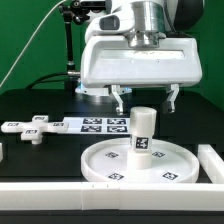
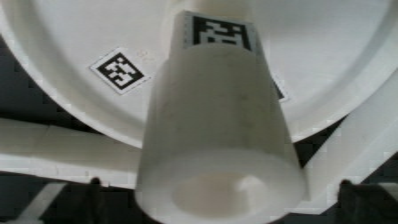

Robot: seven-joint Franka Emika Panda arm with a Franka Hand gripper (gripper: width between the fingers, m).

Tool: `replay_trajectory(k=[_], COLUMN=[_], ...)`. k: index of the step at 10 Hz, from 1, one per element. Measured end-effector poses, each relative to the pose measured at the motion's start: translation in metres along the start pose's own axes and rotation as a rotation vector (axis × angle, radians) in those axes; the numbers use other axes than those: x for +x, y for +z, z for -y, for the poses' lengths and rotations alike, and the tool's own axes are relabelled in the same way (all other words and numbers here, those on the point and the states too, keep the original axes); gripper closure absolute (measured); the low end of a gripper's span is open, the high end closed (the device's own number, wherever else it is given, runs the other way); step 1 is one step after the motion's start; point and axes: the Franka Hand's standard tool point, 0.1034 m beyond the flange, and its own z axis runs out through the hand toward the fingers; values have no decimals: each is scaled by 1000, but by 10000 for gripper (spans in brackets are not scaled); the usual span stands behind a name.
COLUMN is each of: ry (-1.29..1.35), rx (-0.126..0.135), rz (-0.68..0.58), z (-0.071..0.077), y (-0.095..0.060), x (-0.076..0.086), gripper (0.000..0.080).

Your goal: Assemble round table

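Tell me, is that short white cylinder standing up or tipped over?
Upright. The cylinder leg stands on end on the round disc, its sides vertical in the exterior view and its top end level.

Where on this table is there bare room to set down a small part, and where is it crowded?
Bare black table lies between the cross-shaped piece, the round disc and the white bar. Another free strip lies behind the cross-shaped piece. It is crowded at the disc: the leg stands on it, with the open tool just above.
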Motion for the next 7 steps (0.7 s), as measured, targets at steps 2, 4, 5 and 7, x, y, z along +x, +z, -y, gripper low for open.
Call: replay_trajectory(k=[2,4,5,7], ry=[2,11,14,12], rx=[11,59,86,117], rz=[24,141,208,305], z=[2,6,7,1], y=[2,7,8,7], x=[-2,-8,-6,-7], gripper=[151,151,151,151])
